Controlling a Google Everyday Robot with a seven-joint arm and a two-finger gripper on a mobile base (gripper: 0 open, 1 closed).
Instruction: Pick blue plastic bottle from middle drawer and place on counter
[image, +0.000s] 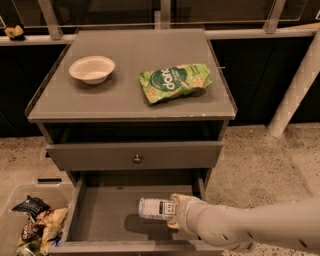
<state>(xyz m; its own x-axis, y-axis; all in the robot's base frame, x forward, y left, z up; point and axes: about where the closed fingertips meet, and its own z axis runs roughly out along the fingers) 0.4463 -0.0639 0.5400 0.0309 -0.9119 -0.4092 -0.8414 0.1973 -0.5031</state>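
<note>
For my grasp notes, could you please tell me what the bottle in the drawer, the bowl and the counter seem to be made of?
The blue plastic bottle, held by the gripper in the open drawer: clear-looking plastic, pale label. The bowl: matte off-white, perhaps paper pulp or plastic. The counter: smooth grey painted or laminated board; pale chips along its front edge.
</note>
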